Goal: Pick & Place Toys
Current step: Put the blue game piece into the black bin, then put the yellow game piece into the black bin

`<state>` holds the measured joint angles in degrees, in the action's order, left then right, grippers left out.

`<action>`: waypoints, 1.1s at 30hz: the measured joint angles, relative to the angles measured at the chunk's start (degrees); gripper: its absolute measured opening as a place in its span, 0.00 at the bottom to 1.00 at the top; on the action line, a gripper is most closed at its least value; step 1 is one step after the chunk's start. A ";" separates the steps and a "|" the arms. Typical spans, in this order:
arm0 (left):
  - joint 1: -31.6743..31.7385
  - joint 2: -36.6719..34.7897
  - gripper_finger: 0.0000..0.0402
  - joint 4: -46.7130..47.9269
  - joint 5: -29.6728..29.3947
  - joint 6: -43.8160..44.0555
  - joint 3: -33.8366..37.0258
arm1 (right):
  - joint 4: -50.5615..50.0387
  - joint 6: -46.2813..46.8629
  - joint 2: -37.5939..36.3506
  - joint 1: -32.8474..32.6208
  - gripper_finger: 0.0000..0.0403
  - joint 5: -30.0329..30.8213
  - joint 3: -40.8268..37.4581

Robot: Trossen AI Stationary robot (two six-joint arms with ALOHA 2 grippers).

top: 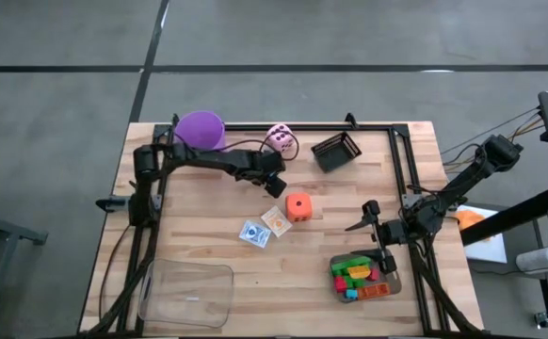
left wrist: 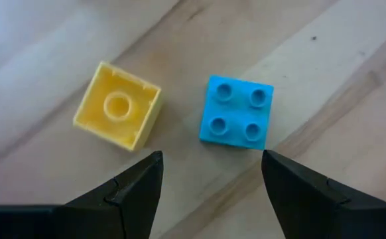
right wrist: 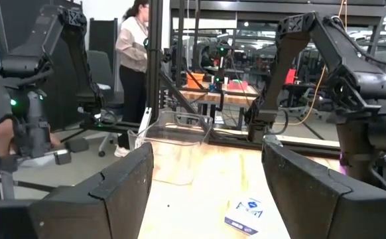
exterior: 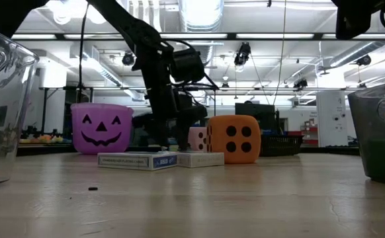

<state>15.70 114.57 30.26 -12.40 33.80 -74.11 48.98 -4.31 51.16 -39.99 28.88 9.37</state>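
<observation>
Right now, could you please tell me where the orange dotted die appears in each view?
High view: orange die at table centre, right of the card packs.
Low view: right of centre, behind the same packs.
Left wrist view: not in it.
Right wrist view: not in it.
Shared landmark: the card packs.

Purple bucket with black jack-o'-lantern face. Pink die dark dots, orange die black dots. Card packs: one white with blue print, one cream with orange print. Yellow brick, blue brick. Right tray: green, yellow, red, blue, orange bricks.
</observation>
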 joint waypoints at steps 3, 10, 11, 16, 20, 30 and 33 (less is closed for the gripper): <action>-0.27 -0.09 0.64 -0.02 0.05 -4.42 -1.41 | -0.01 0.01 0.20 0.00 0.69 0.00 -0.01; -0.59 -0.13 0.64 -0.37 0.58 -5.69 -4.67 | -0.11 -0.01 0.24 0.00 0.69 0.04 -0.02; -0.59 -0.04 0.64 -0.40 0.59 -5.68 -4.97 | -0.09 0.01 0.22 0.00 0.69 0.07 -0.02; -0.48 1.40 0.64 -0.64 0.97 -5.49 -5.59 | -0.07 -0.01 0.22 0.00 0.69 0.22 0.00; -0.18 3.14 0.64 -0.88 0.85 -5.51 -5.61 | -0.07 0.00 0.20 0.00 0.69 0.22 -0.02; 0.42 4.57 0.64 -0.63 1.26 -6.19 -5.45 | -0.07 -0.01 0.26 0.00 0.69 0.22 -0.02; 0.59 4.51 0.64 -0.81 1.04 -6.35 -5.48 | -0.07 -0.01 0.33 0.00 0.69 0.22 0.00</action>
<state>16.29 119.08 29.44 -11.37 27.45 -79.59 48.90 -4.32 51.48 -39.99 29.10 9.37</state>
